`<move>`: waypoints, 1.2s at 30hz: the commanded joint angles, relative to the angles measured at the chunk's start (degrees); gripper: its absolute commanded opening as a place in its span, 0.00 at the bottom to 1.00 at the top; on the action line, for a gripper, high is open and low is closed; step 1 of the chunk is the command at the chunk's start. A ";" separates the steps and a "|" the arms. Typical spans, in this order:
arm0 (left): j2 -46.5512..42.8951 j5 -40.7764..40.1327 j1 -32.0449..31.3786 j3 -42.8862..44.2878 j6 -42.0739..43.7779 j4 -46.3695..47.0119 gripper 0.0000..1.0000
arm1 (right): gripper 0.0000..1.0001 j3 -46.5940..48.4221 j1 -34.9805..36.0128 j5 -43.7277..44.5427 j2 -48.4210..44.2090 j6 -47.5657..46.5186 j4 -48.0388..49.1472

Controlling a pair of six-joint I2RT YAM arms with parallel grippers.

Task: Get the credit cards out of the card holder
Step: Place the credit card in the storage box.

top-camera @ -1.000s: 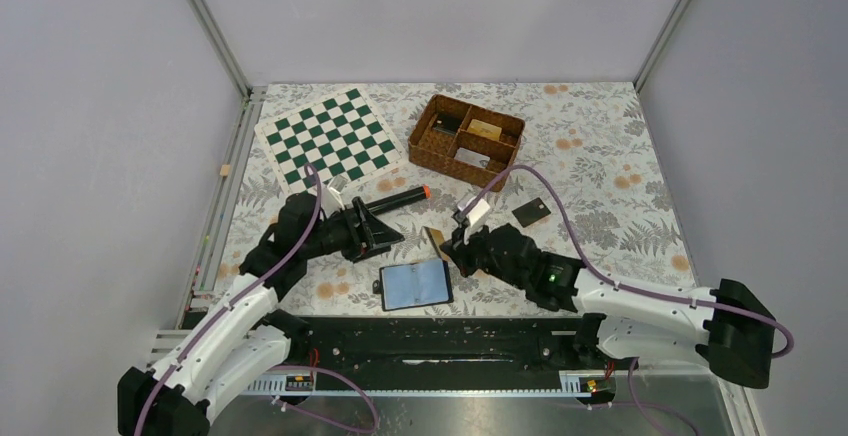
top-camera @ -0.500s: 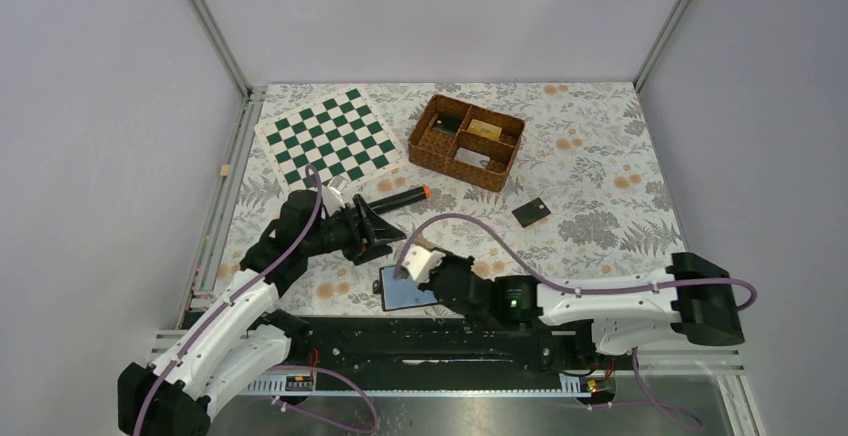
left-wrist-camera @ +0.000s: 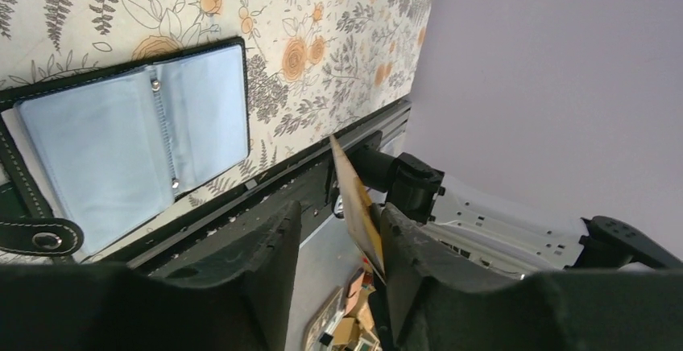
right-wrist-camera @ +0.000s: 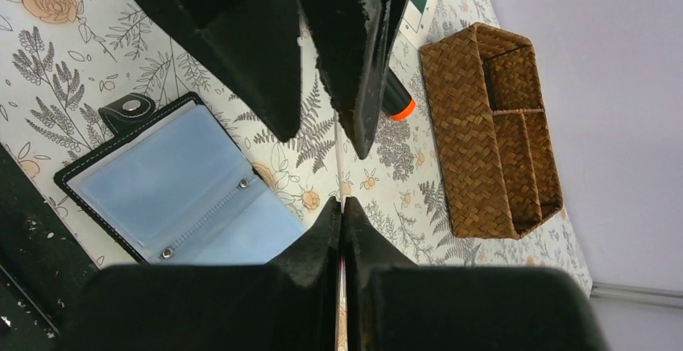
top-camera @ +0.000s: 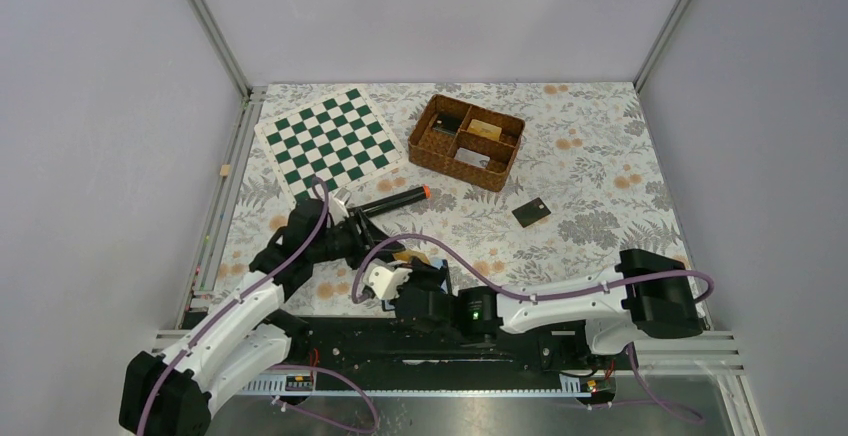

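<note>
The orange card (left-wrist-camera: 354, 206) is out of the wallet (left-wrist-camera: 129, 150) and stands on edge in the air above the near edge of the table (top-camera: 600, 156), left of centre. The right gripper (right-wrist-camera: 341, 206) has its jaws pinched flat on one end of the card. The free end pokes between the jaws of the left gripper (left-wrist-camera: 334, 234), which are closing in on either side. One finger is close to the card's face, but whether it touches cannot be told. This looks like a hand-over half made. The dark card (top-camera: 531, 212) lies flat on the table well apart, toward the right edge and nearer than the basket (top-camera: 465, 141). The wallet lies open at the near edge beneath the two wrists, and its blue-grey sleeves show no card in the wrist views. The orange card should be light, stiff and slick, and springy if bent. A pinch on its flat faces, well in from a corner, would likely hold best, while a grip across the thin edges would probably slip. With both grippers crowding one small card, the taker has little face left to close on. The cylinder (top-camera: 392, 201) and chessboard (top-camera: 333, 138) lie beyond the left gripper toward the far-left corner. The middle of the table toward the right edge has open cloth for setting the card down.
</note>
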 commanded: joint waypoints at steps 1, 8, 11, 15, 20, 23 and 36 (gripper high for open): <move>-1.85 2.39 -0.19 -0.57 -3.94 5.03 0.36 | 0.00 3.38 0.73 3.64 2.73 -0.27 0.27; -2.75 3.13 -0.12 -2.08 -5.31 5.69 0.00 | 0.00 4.39 0.97 4.58 5.18 1.72 -1.32; -2.40 3.77 -0.14 -2.63 -4.16 9.31 0.00 | 0.23 6.05 1.00 3.42 4.72 7.16 -7.78; -1.79 3.70 -0.19 -2.08 1.67 12.58 0.00 | 0.60 4.61 0.96 -5.94 -2.92 15.09 -14.05; -5.35 1.21 -0.12 -3.04 7.92 17.48 0.00 | 0.66 0.06 -5.27 -23.26 -16.00 26.66 -16.92; -10.25 -1.98 -0.24 -4.43 13.63 18.88 0.00 | 0.66 -3.41 -14.02 -35.21 -22.92 34.93 -17.10; -10.96 3.74 -0.32 -4.64 18.42 27.56 0.00 | 0.68 -7.49 -31.62 -60.68 -34.51 50.60 -10.53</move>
